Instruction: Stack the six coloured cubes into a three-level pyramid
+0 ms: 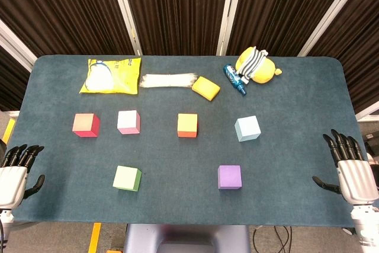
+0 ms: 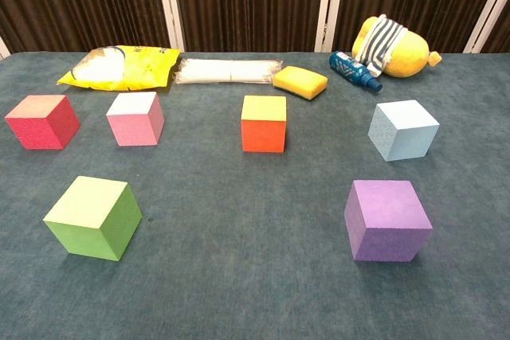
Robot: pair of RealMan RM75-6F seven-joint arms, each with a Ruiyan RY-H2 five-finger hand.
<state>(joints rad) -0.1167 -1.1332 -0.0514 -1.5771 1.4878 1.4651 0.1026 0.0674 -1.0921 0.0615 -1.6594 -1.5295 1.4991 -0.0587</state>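
**Six cubes loose, both hands parked at the table edges**

Nothing stacked yet. Cubes lie flat on the table point(image 1: 177, 152), well apart from one another. Far row, left to right: red cube point(image 1: 86, 125), pink cube point(image 1: 128, 121), orange cube point(image 1: 187, 125), light blue cube point(image 1: 247, 128). Near row: green cube point(image 1: 127, 178) and purple cube point(image 1: 229, 176).

Left hand point(image 1: 15, 176) sits at the table's left edge, holding nothing, fingers extended and lying fairly close together, thumb out to the side. Right hand point(image 1: 349, 167) mirrors it at the right edge, also holding nothing. Both are partly cut off in the head view, so finger spacing is a rough read. Neither shows in the chest view.

Risks, as judged:
- Light blue and green cubes sit rotated against the others; a grip across the corners could slip or set them down skewed.
- A base row with gaps or misaligned faces would leave upper cubes poorly supported and liable to tip.
- Releasing an upper cube could nudge the ones below.

Clutter along the far edge: yellow bag point(image 1: 111, 76), clear plastic packet point(image 1: 169, 80), yellow sponge point(image 1: 205, 87), blue bottle point(image 1: 233, 77), yellow plush toy point(image 1: 257, 66). The sponge lies nearest the orange cube. All sit behind the cubes; nothing lies between hands and cubes.
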